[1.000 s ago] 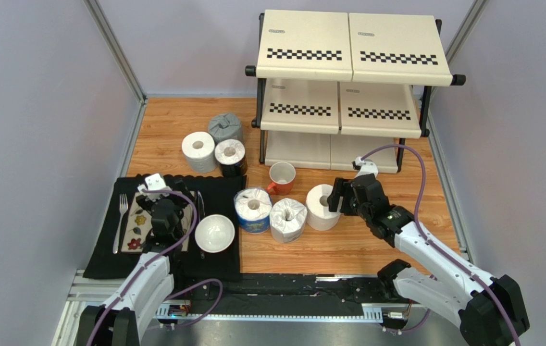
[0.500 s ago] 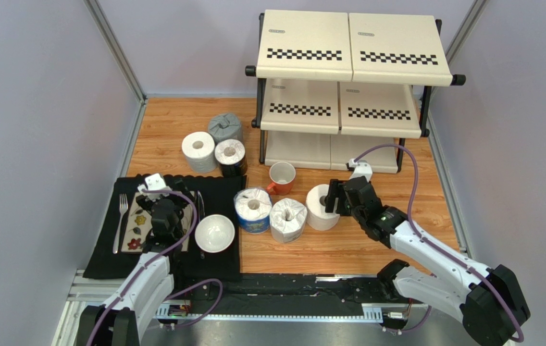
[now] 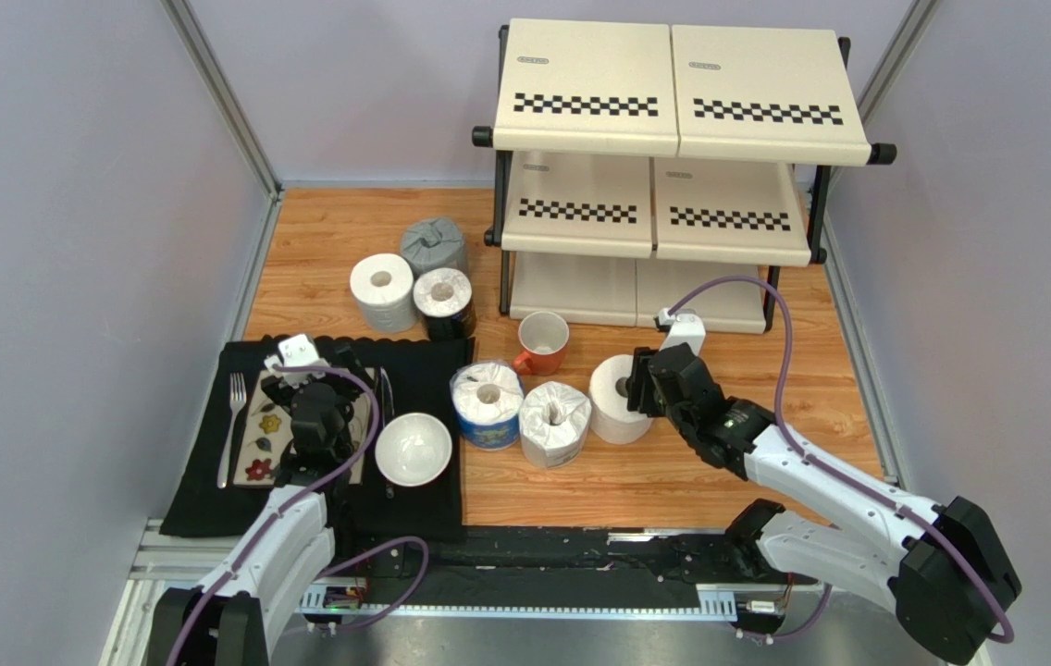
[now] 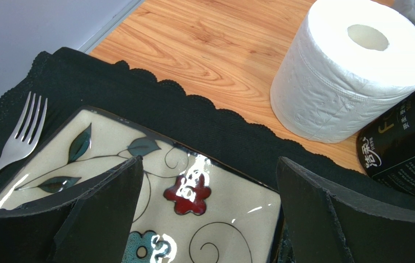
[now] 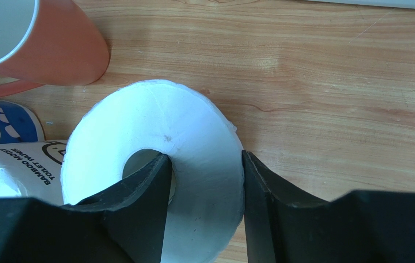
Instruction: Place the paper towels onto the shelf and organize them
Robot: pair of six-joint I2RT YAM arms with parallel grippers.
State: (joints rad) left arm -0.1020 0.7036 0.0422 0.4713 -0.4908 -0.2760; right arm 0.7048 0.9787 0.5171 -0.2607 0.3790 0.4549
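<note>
**Operator:** What has changed at the right gripper (image 5: 204, 164)?

**Technician:** It has moved left, from beside the plain white paper towel roll (image 5: 155, 126) to over the roll's rim, and its jaws have narrowed. One finger now sits inside the hollow core. The other bears on the outer wall, so the wall is pinched between them.

**Operator:** Where is that roll?

**Technician:** Upright on the wooden table (image 3: 337, 229), in front of the cream checkered three-tier shelf (image 3: 587, 63). It is the rightmost of a row, touching the clear-wrapped roll (image 3: 553, 421), with the blue-wrapped roll (image 3: 487, 403) beyond. The orange mug (image 3: 541, 340) stands just beside it. It does not appear to be lifted yet.

**Operator:** And the left gripper (image 4: 209, 164)?

**Technician:** No change. Its jaws are wide and empty above the floral ceramic plate (image 4: 193, 192).

**Operator:** What does this mean for the task?

**Technician:** The grasp looks established. No roll is visible on the shelf, so all six remain to be placed.
</note>
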